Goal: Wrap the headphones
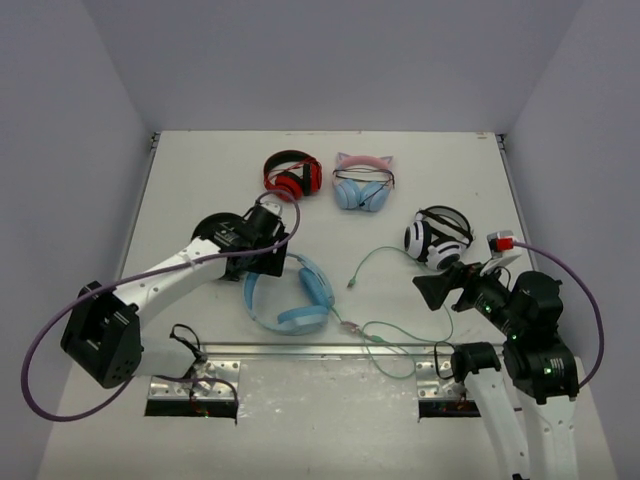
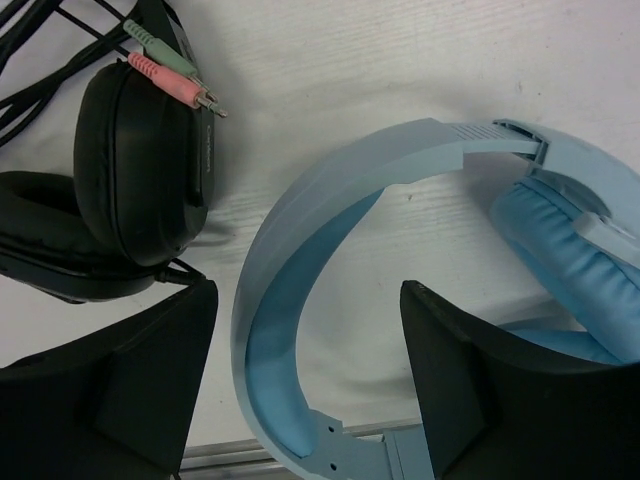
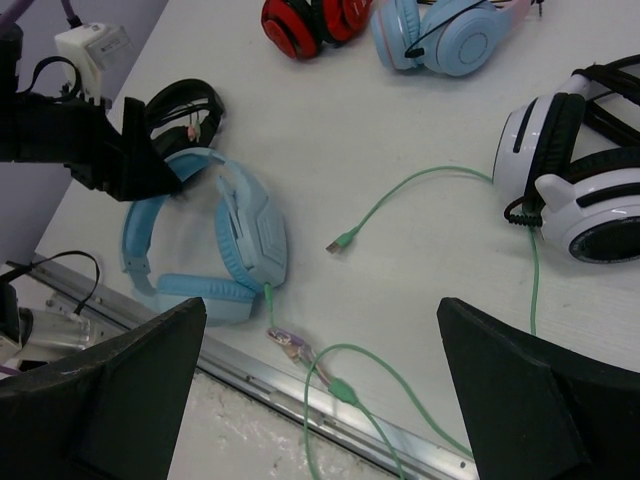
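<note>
Since the headphones (image 3: pixel 250 235) look light and rigid, their cable (image 3: pixel 372 212) limp, the headband (image 2: pixel 300 230) suits the left gripper (image 2: pixel 310 300), whose open jaws straddle it; the right gripper (image 3: pixel 320 305) gapes empty.

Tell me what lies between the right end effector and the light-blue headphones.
Only the mint-green cable of the headphones, its loose plug end on bare table; the right wrist view shows it best.

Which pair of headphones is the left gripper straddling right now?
The large light-blue headphones: their wide headband lies between the fingers of the left gripper. The black pair lies close by, but outside the fingers.
</note>
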Robot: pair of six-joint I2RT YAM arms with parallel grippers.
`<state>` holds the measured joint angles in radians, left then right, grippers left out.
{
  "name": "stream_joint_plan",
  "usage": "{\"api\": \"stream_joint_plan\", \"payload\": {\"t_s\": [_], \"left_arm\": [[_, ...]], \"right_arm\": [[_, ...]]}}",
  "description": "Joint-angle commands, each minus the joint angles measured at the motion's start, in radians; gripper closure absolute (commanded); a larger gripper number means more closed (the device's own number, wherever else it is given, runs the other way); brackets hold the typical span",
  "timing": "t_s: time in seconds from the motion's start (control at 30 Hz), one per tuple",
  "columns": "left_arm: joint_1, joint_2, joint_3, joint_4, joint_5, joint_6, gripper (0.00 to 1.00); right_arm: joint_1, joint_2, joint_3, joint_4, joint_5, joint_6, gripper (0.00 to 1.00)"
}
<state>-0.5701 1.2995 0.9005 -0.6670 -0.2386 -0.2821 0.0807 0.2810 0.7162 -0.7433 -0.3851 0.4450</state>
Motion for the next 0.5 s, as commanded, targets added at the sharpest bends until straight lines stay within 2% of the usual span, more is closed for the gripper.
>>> {"api": "stream_joint_plan", "payload": {"t_s": [0.0,0.1,0.23,0.3,0.47], "left_arm": [[-0.005,0.049,0.008,0.041,-0.008,0.012,0.29],[0.006,0.128,0.012,0.032,-0.019,0.006,0.37],[0.006,0.149,-0.002,0.046,0.001,0.003,0.47],[0.007,0.156,-0.005,0.05,0.039,0.009,0.48],[0.003,0.138,-0.003,0.044,0.056,-0.002,0.78]], "right_arm": [[0.005,-0.006,0.003,0.03,0.0,-0.023,0.01],[0.005,-0.008,0.0,0.051,-0.017,-0.019,0.01],[0.005,-0.008,-0.009,0.068,-0.028,-0.017,0.01],[0.005,-0.008,-0.012,0.073,-0.031,-0.015,0.01],[0.005,-0.003,-0.023,0.085,-0.034,-0.015,0.01]]}}
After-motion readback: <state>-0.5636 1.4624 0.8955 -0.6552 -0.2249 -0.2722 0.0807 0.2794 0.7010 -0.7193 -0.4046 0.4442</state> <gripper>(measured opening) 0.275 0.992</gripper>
